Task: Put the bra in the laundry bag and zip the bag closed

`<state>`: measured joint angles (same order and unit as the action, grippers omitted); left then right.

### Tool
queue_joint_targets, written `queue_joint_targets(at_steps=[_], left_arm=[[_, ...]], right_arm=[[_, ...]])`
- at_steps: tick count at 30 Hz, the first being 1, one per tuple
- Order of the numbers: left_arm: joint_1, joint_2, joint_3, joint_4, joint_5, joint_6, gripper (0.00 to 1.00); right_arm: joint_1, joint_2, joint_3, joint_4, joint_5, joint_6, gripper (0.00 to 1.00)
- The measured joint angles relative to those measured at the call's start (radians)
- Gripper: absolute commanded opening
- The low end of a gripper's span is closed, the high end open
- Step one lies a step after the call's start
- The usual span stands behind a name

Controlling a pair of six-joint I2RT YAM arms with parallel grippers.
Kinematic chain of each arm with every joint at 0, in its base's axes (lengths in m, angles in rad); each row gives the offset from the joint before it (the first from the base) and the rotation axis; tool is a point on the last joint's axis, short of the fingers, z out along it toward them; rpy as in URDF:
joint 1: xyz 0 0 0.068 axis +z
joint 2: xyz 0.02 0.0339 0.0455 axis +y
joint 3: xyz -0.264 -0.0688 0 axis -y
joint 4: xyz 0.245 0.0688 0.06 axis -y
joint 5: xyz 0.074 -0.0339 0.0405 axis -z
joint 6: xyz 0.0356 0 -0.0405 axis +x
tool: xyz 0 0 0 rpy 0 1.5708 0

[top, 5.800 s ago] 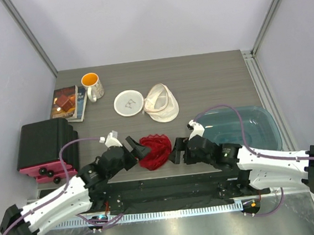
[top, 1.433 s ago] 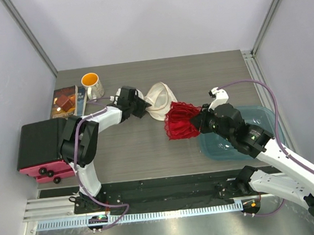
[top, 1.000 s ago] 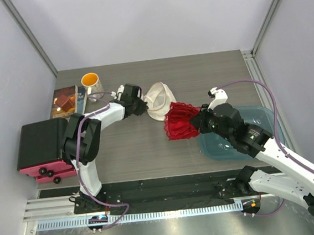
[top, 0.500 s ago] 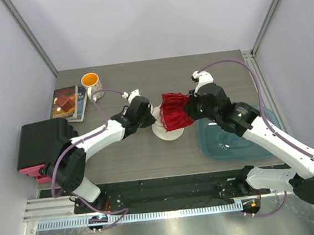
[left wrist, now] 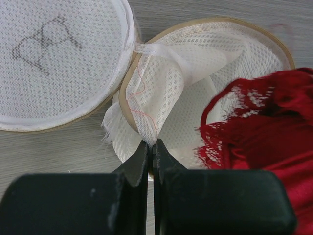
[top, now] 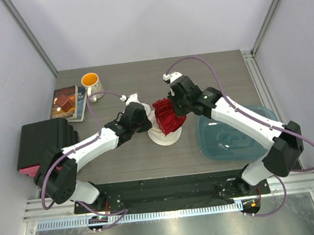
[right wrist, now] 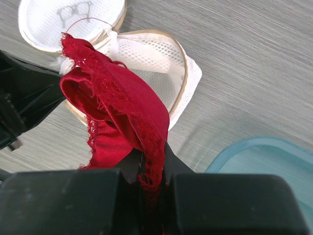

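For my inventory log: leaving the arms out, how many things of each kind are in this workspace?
Red bra: 1
White mesh laundry bag: 1
Mug: 1
Books: 2, stacked
Toaster oven: 1
Blue tub: 1
Total: 7
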<state>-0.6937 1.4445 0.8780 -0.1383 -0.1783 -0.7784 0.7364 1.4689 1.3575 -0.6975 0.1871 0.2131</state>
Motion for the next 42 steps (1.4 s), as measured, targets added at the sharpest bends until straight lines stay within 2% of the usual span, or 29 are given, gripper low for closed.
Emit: queue_joint_targets(at_steps=[11, 16, 22, 28, 34, 42], left_arm=[[0.0, 0.0, 0.003, 0.007, 0.057, 0.058, 0.0], [-0.003, 0.0, 0.021, 0.006, 0.069, 0.078, 0.0], [-0.005, 0.0, 0.058, 0.006, 0.088, 0.085, 0.0], [-0.005, 0.0, 0.078, -0.013, 0.09, 0.108, 0.0], [-0.005, 0.008, 0.151, -0.065, 0.075, 0.151, 0.0], [-0.005, 0.069, 0.207, -0.101, 0.074, 0.206, 0.0]], right_arm=[[0.0, 0.049, 0.002, 0.106, -0.025, -0.132, 0.01], [0.002, 0.124, 0.011, 0.145, -0.013, -0.188, 0.01], [0.002, 0.102, -0.131, 0.314, -0.002, -0.245, 0.01], [0.006, 0.045, -0.229, 0.401, 0.006, -0.273, 0.01], [0.053, 0.008, -0.242, 0.394, 0.07, -0.268, 0.01], [0.096, -0.051, -0.294, 0.376, 0.231, -0.268, 0.01]])
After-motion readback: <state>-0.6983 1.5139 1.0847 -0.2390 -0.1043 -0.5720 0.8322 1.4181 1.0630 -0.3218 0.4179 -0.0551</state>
